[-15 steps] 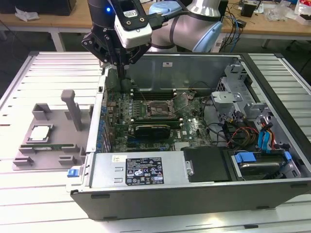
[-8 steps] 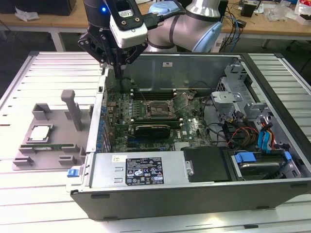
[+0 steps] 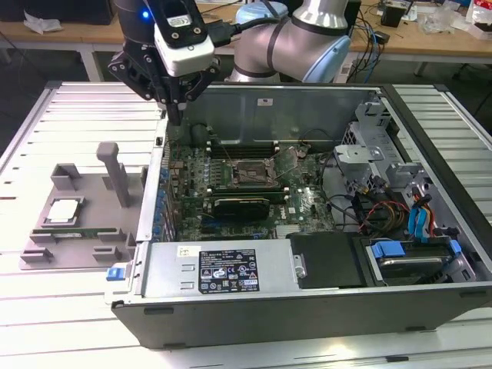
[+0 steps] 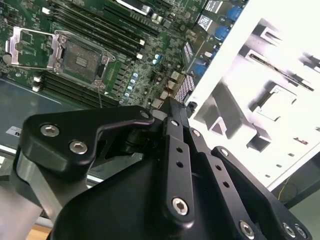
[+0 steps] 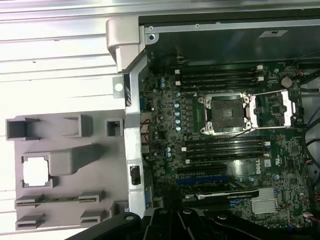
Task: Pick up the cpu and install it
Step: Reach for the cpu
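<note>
The cpu point(image 3: 63, 210) lies flat in a square recess of the grey fixture point(image 3: 92, 184), on the exterior view's left, beside the open computer case point(image 3: 307, 292). In both wrist views it is a bright square point(image 5: 36, 172) point(image 4: 272, 102). My gripper point(image 3: 175, 114) hangs above the case's back corner on the fixture's side, well above the cpu. It is shut, with nothing held. The motherboard's socket point(image 3: 250, 171) point(image 5: 225, 114) point(image 4: 80, 60) is bare, with its metal load plate point(image 5: 280, 107) swung open.
A tall grey post point(image 3: 115, 173) rises from the fixture near the cpu. A green memory stick point(image 3: 77, 231) lies in a slot in front of it. The case's side wall point(image 3: 150, 207) stands between fixture and motherboard. Cables and drive bays point(image 3: 400, 207) crowd the case's far end.
</note>
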Robot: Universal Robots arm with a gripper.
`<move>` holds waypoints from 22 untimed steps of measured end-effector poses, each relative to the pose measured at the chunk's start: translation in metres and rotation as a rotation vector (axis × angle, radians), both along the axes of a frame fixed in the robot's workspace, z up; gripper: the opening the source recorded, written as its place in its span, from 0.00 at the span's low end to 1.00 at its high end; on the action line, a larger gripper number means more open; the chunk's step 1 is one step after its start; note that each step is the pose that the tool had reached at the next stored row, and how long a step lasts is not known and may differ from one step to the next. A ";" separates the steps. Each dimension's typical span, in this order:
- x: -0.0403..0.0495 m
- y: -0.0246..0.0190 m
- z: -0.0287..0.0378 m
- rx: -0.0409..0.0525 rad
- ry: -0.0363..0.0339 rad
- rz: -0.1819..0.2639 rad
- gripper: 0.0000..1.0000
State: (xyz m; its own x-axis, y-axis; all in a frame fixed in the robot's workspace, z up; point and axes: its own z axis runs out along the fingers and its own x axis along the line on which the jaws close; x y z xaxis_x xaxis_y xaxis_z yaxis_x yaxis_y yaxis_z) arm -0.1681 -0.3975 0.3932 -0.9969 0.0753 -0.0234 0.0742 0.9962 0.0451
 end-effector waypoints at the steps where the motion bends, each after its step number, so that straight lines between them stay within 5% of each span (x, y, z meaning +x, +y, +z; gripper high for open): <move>1: -0.0012 0.0000 0.0000 -0.0001 0.0001 0.000 0.11; 22: -0.0470 0.0000 -0.0002 -0.0001 -0.0010 0.000 0.11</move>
State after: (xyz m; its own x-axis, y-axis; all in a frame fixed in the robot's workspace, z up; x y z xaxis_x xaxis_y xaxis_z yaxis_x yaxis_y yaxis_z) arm -0.2151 -0.3975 0.3931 -0.9969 0.0754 -0.0244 0.0742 0.9962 0.0451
